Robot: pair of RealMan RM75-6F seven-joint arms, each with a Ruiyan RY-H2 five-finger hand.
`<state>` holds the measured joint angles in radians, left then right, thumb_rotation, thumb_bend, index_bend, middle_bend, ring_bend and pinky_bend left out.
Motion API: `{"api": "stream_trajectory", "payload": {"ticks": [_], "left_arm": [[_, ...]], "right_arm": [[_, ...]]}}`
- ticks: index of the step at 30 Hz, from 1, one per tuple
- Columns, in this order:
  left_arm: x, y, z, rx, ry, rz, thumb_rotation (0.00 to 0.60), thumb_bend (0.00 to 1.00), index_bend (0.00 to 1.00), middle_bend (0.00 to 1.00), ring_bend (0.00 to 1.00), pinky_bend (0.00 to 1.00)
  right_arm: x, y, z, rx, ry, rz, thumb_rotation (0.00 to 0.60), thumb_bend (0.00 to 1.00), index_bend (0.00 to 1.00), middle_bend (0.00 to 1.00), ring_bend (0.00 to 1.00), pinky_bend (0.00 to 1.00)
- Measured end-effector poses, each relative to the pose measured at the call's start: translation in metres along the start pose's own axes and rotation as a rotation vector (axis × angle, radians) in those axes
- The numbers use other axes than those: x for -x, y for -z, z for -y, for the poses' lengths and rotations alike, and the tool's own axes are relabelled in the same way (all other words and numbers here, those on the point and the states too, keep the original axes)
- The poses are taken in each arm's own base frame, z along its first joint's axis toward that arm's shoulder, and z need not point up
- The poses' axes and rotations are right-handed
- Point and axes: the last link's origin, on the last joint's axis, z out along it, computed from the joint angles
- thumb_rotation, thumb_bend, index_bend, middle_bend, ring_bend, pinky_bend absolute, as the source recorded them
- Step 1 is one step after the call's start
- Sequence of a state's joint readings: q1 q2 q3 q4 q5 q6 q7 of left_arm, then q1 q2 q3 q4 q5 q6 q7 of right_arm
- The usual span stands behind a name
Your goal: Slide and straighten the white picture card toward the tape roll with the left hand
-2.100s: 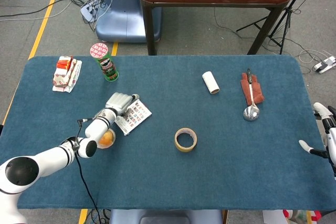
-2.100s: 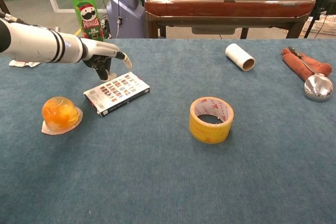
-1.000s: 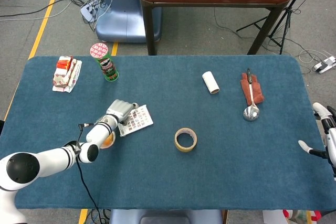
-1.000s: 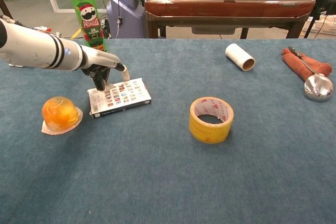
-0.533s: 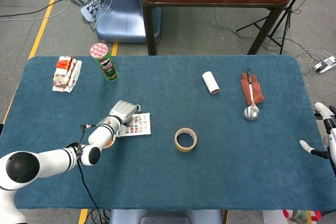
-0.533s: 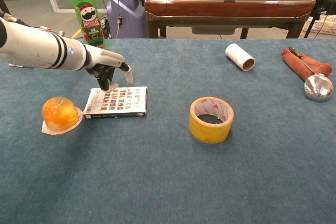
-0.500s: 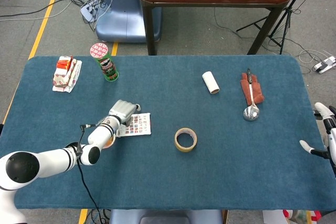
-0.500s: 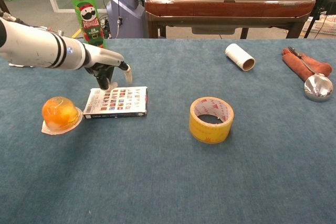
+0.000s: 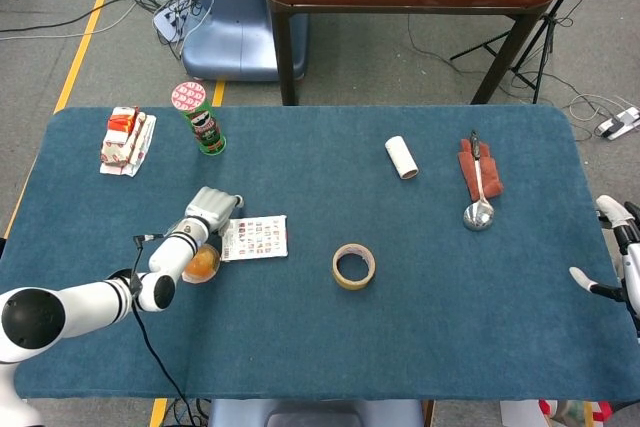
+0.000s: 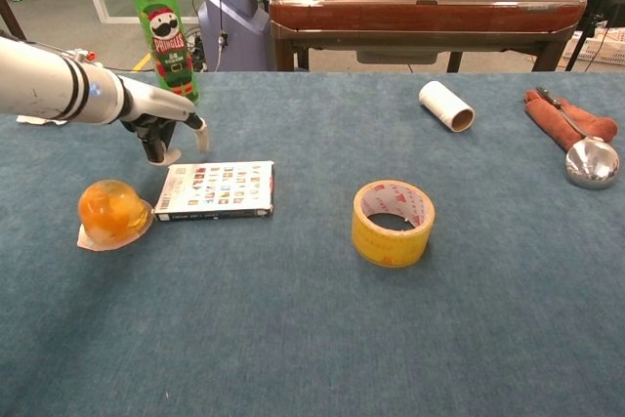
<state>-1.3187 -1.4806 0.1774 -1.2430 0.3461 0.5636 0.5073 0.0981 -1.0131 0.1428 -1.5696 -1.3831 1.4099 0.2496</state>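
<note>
**Blue cloth table, scattered items**

Table (image 9: 420, 347) holds: snack packet (image 9: 126, 140) far left, Pringles can (image 9: 203, 119), orange jelly cup (image 10: 112, 212), picture card (image 10: 217, 189), tape roll (image 10: 393, 223) centre, white roll (image 9: 402, 157), spoon (image 9: 479, 209) on red cloth (image 9: 488, 173) far right.

Left hand (image 10: 156, 124) clear of squared picture card (image 10: 216, 189); tape roll (image 10: 393, 223) apart.

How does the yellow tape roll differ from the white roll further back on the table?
The tape roll is yellow, wide and squat, resting flat with its hole facing up. The white roll is narrower and longer, lying on its side with an open end showing. The tape roll sits nearer the picture card. Both are hollow and rest untouched on the blue table.
</note>
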Motion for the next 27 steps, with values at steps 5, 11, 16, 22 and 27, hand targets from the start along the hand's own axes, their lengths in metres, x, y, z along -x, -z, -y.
{"api": "stream_trajectory", "payload": {"ticks": [5, 11, 16, 22, 27], "left_arm": [[0.001, 0.007, 0.006, -0.009, -0.009, 0.006, 0.6, 0.6, 0.26, 1.0, 0.99, 1.0], [0.004, 0.013, 0.013, -0.024, -0.006, 0.017, 0.6, 0.6, 0.27, 1.0, 0.99, 1.0], [0.005, 0.017, 0.012, -0.02, 0.006, 0.024, 0.6, 0.6, 0.28, 1.0, 0.99, 1.0], [0.005, 0.019, 0.009, -0.012, 0.015, 0.026, 0.6, 0.6, 0.29, 1.0, 0.99, 1.0], [0.003, 0.019, 0.004, 0.003, 0.017, 0.028, 0.6, 0.65, 0.31, 1.0, 1.0, 1.0]], "right_arm": [[-0.001, 0.0, 0.0, 0.0, -0.002, -0.001, 0.6, 0.13, 0.11, 0.12, 0.01, 0.2], [0.0, 0.0, 0.0, -0.001, -0.001, 0.001, 0.6, 0.13, 0.11, 0.12, 0.01, 0.2], [0.001, 0.0, 0.0, -0.002, -0.001, 0.004, 0.6, 0.13, 0.11, 0.12, 0.01, 0.2], [0.002, 0.0, 0.0, -0.002, 0.001, 0.007, 0.6, 0.13, 0.11, 0.12, 0.01, 0.2], [0.001, -0.001, 0.0, 0.002, -0.002, 0.005, 0.6, 0.13, 0.11, 0.12, 0.01, 0.2]]}}
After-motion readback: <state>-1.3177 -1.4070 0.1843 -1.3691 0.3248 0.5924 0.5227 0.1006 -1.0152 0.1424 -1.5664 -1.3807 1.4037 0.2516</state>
